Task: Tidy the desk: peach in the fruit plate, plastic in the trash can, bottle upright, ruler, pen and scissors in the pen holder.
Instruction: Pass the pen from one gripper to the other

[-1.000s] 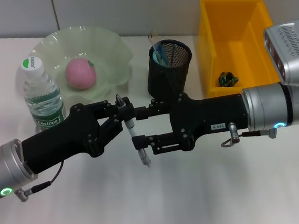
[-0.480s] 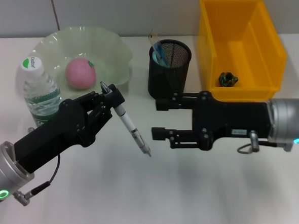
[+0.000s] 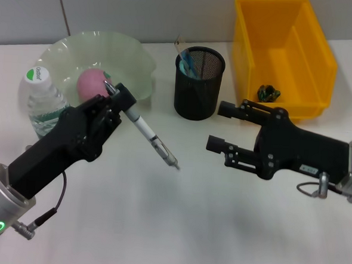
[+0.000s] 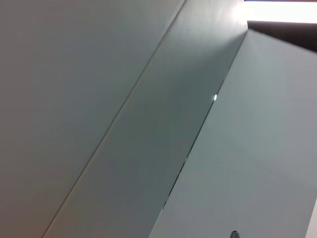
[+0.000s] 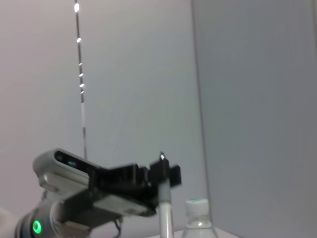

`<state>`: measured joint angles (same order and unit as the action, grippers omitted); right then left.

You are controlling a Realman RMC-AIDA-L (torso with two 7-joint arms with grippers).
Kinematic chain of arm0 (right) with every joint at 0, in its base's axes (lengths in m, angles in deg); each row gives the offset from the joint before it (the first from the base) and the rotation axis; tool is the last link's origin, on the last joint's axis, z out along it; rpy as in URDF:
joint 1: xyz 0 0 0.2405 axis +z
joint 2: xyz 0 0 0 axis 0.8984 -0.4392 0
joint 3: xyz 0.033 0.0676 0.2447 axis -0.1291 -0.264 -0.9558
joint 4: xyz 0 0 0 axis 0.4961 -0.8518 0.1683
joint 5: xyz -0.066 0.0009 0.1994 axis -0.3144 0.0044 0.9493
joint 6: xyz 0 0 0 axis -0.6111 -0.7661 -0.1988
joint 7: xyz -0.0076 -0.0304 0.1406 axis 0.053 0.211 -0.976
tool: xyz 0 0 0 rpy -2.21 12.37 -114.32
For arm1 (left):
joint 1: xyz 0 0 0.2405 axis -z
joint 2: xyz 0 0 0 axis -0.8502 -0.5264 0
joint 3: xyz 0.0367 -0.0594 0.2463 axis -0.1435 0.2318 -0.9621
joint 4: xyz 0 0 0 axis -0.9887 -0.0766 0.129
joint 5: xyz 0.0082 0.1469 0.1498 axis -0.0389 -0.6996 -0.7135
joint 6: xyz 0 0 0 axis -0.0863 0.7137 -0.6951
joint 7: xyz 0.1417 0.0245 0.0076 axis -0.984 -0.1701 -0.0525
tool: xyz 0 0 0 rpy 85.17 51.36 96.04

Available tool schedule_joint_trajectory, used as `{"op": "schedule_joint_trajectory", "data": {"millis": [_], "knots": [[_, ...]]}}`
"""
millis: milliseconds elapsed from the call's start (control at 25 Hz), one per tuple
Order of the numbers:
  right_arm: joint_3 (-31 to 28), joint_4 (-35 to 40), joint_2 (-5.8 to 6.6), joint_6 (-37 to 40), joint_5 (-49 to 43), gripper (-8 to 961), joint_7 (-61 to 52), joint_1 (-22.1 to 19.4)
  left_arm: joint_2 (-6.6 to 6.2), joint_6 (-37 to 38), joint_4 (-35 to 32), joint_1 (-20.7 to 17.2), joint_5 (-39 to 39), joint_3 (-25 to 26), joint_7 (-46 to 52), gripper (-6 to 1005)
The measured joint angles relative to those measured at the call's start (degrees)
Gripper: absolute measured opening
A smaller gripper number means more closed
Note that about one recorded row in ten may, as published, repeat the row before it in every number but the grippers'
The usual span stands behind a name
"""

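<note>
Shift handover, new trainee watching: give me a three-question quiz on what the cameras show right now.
1. True or false: the peach lies in the green plate.
2. Which gripper holds the pen? A) left B) right C) neither
3. Fill in: the crumpled plastic lies in the yellow ____.

Key:
1. True.
2. A: the left gripper is shut on the pen's upper end; the right gripper is open, apart from it, beside the pen holder.
3. Bin. The bottle stands upright.
</note>
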<state>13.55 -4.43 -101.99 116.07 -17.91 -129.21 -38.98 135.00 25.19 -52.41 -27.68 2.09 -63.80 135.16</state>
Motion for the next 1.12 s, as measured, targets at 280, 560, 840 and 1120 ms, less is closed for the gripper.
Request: {"op": "schedule_joint_trajectory", "data": {"millis": [280, 560, 840, 1120], "knots": [[0.08, -7.28, -0.23, -0.52, 1.63, 676, 10.46, 0.17, 0.00, 2.00, 0.51, -1.27, -0.06, 3.44, 5.23, 167], [0.08, -12.53, -0.38, 0.72, 1.80, 676, 19.88, 0.90, 0.00, 1.11, 1.98, -1.91, -0.03, 5.63, 6.77, 171], [0.05, -19.04, -0.55, 2.36, 3.21, 675, 31.77, 1.75, 0.00, 0.34, 3.90, -1.71, -0.09, 8.14, 7.17, 174], [0.03, -21.53, -0.60, 2.46, 5.23, 675, 36.45, 2.00, 0.00, 0.20, 4.95, -2.38, -0.35, 9.02, 7.83, 177]]}}
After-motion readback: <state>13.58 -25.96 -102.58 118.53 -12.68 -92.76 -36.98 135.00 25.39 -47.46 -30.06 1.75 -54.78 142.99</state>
